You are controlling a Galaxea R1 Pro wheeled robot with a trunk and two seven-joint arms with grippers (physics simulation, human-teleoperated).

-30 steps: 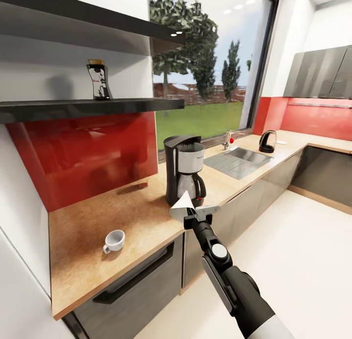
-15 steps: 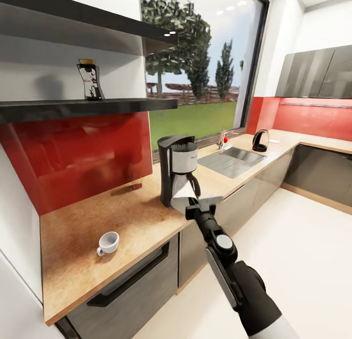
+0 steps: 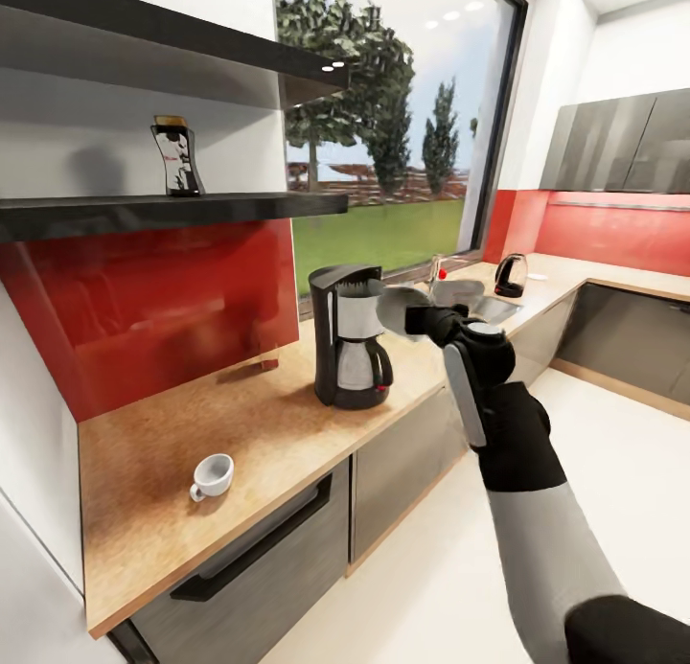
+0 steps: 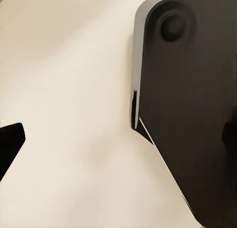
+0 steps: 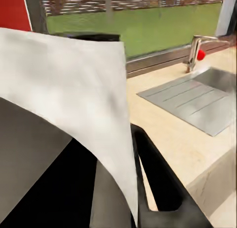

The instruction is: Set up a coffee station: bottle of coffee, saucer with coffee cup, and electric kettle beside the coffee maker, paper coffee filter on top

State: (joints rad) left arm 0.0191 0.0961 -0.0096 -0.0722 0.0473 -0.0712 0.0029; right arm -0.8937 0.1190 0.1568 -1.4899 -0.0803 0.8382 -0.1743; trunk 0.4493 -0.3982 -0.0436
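Wood-grain counter (image 3: 259, 424) runs under a big window, carrying the coffee maker (image 3: 350, 336). Beside the machine's top, the right gripper (image 3: 414, 309) has its fingers clenched on a paper coffee filter (image 3: 398, 305). Away from the maker sits the coffee cup (image 3: 212, 475); above it, on the kitchen shelf (image 3: 172, 209), stands the bottle of coffee (image 3: 175, 157). Far beyond the maker stands the electric kettle (image 3: 509, 276). The left fingers are open and empty.

One coffee maker (image 3: 350, 336), one bottle (image 3: 176, 156), one cup (image 3: 212, 475), one kettle (image 3: 509, 276), seemingly one paper filter (image 3: 398, 307).
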